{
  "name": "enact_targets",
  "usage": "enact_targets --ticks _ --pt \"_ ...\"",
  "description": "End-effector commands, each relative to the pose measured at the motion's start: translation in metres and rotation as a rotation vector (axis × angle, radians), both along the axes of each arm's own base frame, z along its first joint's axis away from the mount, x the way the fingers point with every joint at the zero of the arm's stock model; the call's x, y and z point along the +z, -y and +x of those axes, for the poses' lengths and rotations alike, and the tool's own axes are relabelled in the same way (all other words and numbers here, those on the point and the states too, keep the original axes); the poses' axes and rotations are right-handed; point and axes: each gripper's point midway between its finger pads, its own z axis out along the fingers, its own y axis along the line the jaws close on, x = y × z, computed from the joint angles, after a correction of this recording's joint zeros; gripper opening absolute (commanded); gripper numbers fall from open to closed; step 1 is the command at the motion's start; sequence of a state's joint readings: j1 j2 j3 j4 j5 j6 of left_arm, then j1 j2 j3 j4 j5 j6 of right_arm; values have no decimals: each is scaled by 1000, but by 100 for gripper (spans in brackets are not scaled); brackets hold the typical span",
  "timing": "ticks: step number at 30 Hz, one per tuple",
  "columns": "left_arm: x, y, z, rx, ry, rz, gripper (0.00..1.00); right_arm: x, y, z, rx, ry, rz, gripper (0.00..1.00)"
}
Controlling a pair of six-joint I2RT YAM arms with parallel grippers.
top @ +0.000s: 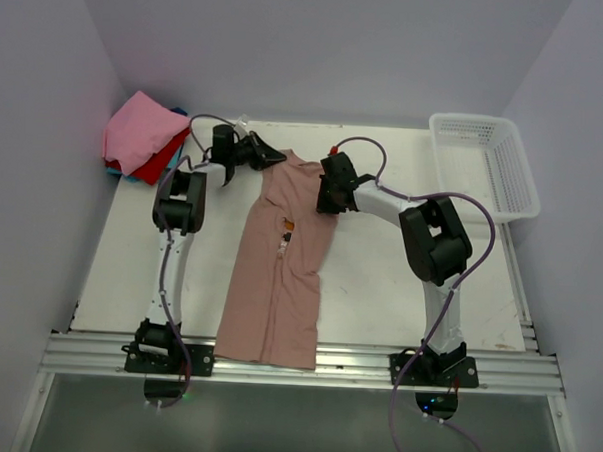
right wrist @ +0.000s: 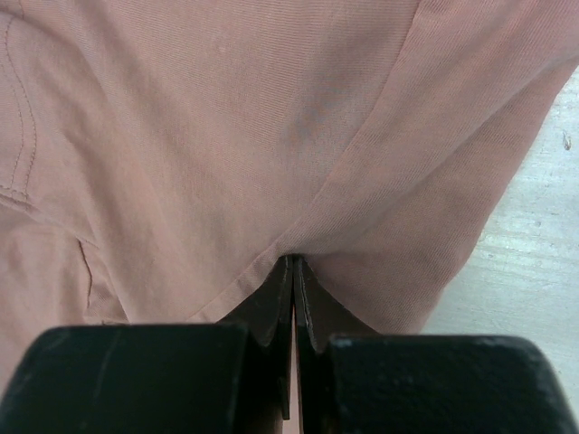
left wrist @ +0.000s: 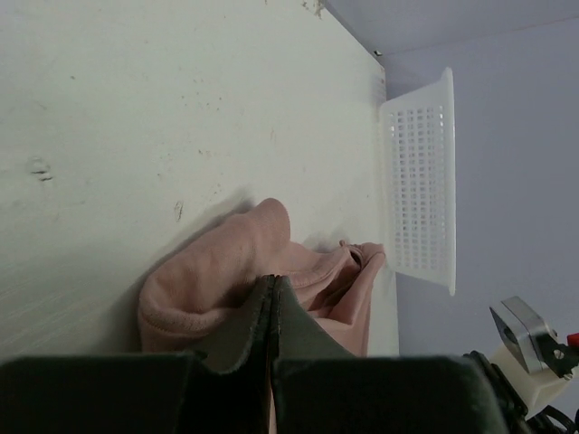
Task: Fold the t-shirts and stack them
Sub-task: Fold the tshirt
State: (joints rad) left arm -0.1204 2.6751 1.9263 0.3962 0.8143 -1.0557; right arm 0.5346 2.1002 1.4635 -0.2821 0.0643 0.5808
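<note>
The dusty-pink t-shirt (top: 279, 275) lies in a long narrow strip from the far middle of the table to its near edge, with a small print (top: 284, 233) showing at the chest. My left gripper (top: 267, 159) is shut on the shirt's far left corner; in the left wrist view (left wrist: 273, 282) the bunched pink cloth (left wrist: 208, 271) is pinched between the jaws. My right gripper (top: 325, 193) is shut on the shirt's far right edge; the right wrist view (right wrist: 293, 262) shows a fold of the cloth (right wrist: 226, 136) pinched at the tips. Folded shirts (top: 140, 134), bright pink on top of red and blue, are stacked at the far left corner.
A white plastic lattice basket (top: 484, 164) stands at the far right edge of the table, and also shows in the left wrist view (left wrist: 418, 181). Walls close in the table at the back and on both sides. A metal rail (top: 305, 364) runs along the near edge.
</note>
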Motion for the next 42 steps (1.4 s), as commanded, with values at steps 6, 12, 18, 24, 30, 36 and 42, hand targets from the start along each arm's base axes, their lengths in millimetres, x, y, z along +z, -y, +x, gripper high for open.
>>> enact_targets --ticks 6,12,18,24,30,36,42 --pt "135 -77 24 95 359 -11 0 -43 26 -31 5 -131 -127 0" --pt "210 -121 -4 139 499 38 20 -41 27 -28 -1 -117 -135 0" --pt "148 -100 -44 29 310 133 0 -34 23 -22 3 -107 -126 0" --pt "104 -74 -70 -45 245 132 0 -28 18 -18 2 -98 -106 0" --pt "64 -41 -82 -126 167 183 0 -23 16 -17 1 -92 -98 0" --pt "25 -36 -87 -143 74 272 0 -18 15 -14 1 -85 -95 0" --pt "-24 -39 -93 -127 -67 345 0 -12 17 -5 -21 -87 -131 0"
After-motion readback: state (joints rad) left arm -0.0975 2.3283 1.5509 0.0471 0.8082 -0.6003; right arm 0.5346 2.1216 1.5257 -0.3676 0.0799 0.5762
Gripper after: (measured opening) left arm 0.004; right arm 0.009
